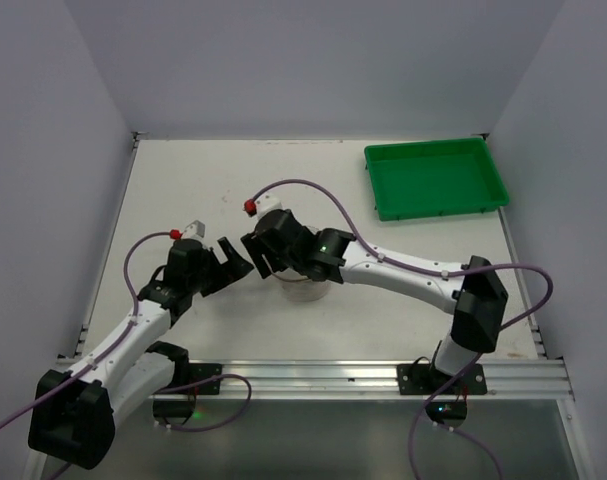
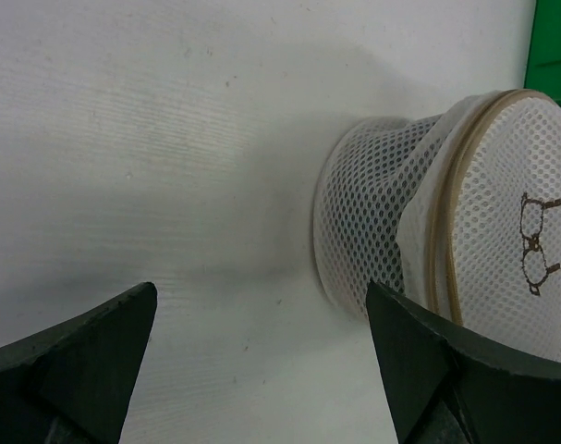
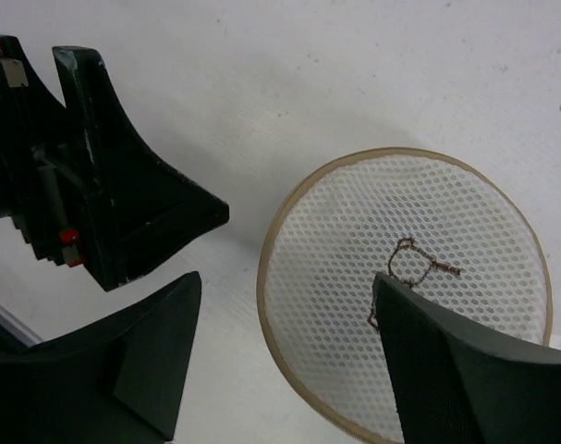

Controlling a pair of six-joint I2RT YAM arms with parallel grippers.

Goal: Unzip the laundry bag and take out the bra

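The laundry bag point(image 1: 305, 290) is a round cream-white mesh drum standing on the table, mostly hidden under my right arm in the top view. The right wrist view looks down on its flat top point(image 3: 354, 277) with a tan rim and a small brown bra pictogram. The left wrist view shows its mesh side point(image 2: 372, 213). My right gripper point(image 3: 285, 305) is open above the bag's left edge. My left gripper point(image 2: 262, 324) is open and empty just left of the bag; its fingers point(image 3: 151, 203) show in the right wrist view. The bra is hidden.
A green rectangular tray point(image 1: 435, 178) stands at the back right of the white table; its corner shows in the left wrist view point(image 2: 553, 46). Purple cables loop over both arms. A metal rail point(image 1: 383, 378) runs along the near edge.
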